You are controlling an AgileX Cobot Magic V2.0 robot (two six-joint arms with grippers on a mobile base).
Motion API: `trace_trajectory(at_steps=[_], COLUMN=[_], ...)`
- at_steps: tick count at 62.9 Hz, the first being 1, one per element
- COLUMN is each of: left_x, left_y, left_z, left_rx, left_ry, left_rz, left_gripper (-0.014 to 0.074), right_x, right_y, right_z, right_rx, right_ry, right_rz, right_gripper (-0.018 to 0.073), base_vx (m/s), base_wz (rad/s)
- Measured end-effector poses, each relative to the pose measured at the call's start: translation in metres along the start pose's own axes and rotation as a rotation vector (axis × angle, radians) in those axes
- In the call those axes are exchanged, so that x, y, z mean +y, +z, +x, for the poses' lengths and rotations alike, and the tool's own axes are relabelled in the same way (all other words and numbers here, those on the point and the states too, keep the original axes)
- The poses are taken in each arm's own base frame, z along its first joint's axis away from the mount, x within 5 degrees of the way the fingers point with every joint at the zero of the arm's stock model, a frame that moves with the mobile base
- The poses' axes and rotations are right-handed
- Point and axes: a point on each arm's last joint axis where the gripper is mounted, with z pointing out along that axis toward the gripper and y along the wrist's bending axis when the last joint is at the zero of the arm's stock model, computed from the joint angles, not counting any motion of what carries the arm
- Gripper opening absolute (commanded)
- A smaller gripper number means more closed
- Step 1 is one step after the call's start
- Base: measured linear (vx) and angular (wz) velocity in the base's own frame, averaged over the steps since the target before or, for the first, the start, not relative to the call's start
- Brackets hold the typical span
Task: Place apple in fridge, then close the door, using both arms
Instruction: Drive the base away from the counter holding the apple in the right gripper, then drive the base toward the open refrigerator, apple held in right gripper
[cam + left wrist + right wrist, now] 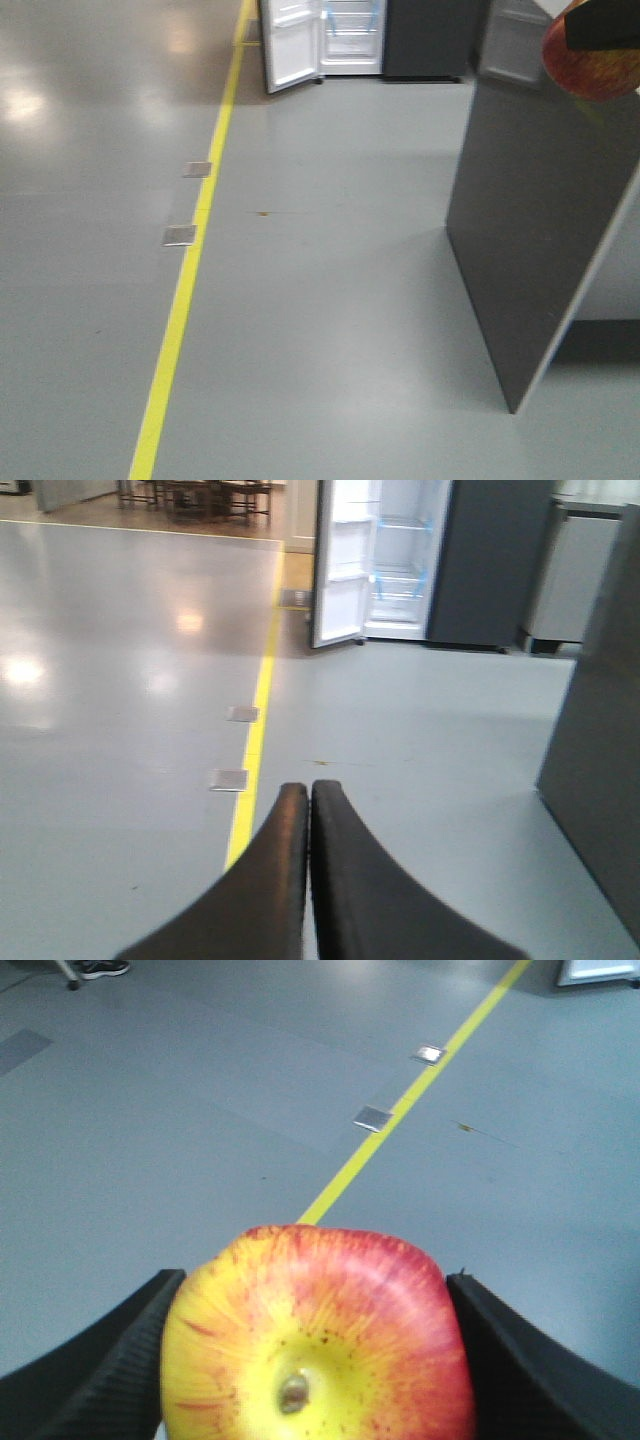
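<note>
The apple (320, 1340), red with a yellow underside, fills the bottom of the right wrist view. My right gripper (315, 1278) is shut on it, one black finger (110, 1360) pressed against each side. In the front view the apple (590, 65) hangs at the top right corner. A dark fridge (490, 560) stands far across the floor with its door (338, 565) swung open, showing a white lining and shelves with blue tape (400, 575). My left gripper (308, 792) is shut on nothing, held above the floor and pointing towards that fridge.
A tall dark grey panel (540, 220) with a pale edge stands close on the right; I cannot tell whether it is a door. A yellow floor line (190, 290) runs towards the fridge past two metal floor plates (180, 235). A grey cabinet (575, 575) stands beside the fridge.
</note>
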Motion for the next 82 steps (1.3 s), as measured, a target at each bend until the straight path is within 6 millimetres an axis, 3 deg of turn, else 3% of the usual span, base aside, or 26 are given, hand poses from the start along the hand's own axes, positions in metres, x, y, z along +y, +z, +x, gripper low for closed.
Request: trace_trajectory(at_steps=[31, 82], left_x=[0.0000, 0.0000], left_y=[0.0000, 0.0000], left_z=[0.0000, 0.0000], left_rx=[0.000, 0.000], left_ry=[0.000, 0.000], left_rz=[0.000, 0.000], left_gripper=[-0.0006, -0.0006], right_x=[0.0000, 0.0000], right_y=[0.0000, 0.0000], right_z=[0.0000, 0.0000], right_rx=[0.000, 0.000], right_ry=[0.000, 0.000], right_rz=[0.000, 0.000], right_gripper=[-0.0006, -0.0006], base_vx=[0.13, 0.17], base_wz=[0.31, 0.05])
